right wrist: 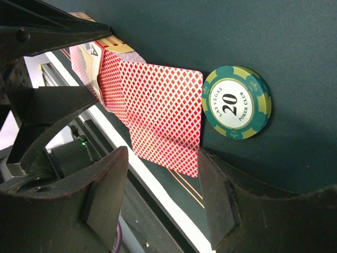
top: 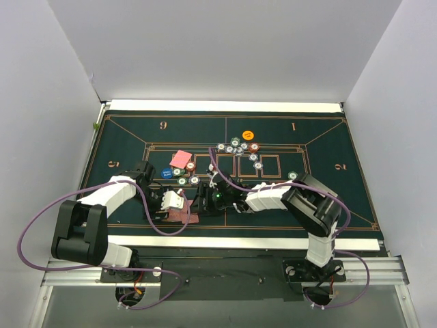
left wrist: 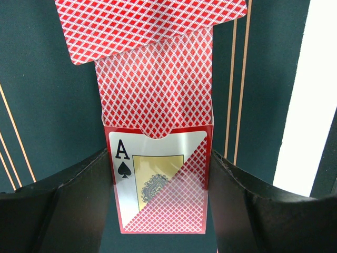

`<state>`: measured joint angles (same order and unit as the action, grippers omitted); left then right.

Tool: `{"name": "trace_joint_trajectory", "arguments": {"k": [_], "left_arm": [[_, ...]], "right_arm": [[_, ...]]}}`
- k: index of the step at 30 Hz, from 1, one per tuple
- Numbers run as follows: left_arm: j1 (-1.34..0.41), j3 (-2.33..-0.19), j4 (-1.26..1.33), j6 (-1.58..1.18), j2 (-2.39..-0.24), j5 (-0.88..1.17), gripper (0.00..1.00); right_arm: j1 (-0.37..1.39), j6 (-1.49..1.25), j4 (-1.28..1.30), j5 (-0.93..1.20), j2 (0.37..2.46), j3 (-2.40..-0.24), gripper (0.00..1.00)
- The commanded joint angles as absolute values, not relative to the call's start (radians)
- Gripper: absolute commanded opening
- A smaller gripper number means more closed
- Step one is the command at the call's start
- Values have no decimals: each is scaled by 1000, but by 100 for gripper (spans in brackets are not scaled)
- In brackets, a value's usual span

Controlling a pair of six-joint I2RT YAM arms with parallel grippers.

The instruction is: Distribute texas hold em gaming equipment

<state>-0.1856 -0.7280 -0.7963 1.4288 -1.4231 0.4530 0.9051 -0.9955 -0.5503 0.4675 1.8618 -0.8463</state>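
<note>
The left hand (left wrist: 160, 158) is pressed against the sides of the ace-of-spades card box (left wrist: 158, 200), holding it over the green felt mat (left wrist: 47, 84) near the worktop's front edge. The red-backed deck (left wrist: 155, 95) is slid partway out of the box. One playing card (right wrist: 163, 110) sits askew off the top of the deck, between the spread fingers of the right hand (right wrist: 160, 158); whether they already bear on its edges I cannot tell. The step in hand looks like drawing that single card to deal it. A squeeze across its width could bow the card and pop it free (it is thin and slick). A second card might drag out with it, or the green 20 chip (right wrist: 237, 103) just beside could get knocked
</note>
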Motion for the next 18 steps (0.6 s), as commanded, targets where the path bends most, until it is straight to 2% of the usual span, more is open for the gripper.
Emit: {"name": "trace_joint_trajectory", "arguments": {"k": [1,7,18], "left_arm": [[-175,-726,-793,1443,-1413,483,0],[-175,-732,-793,1445,-1410,488,0],[-176,-727,-781,1442,-1433,485,0]], "right_arm": [[910,-868,-309,339,1833,-856,52],[905,-828,-265,311,1799,-833,52],[913,-1000,-586,382,1942,-827,52]]}}
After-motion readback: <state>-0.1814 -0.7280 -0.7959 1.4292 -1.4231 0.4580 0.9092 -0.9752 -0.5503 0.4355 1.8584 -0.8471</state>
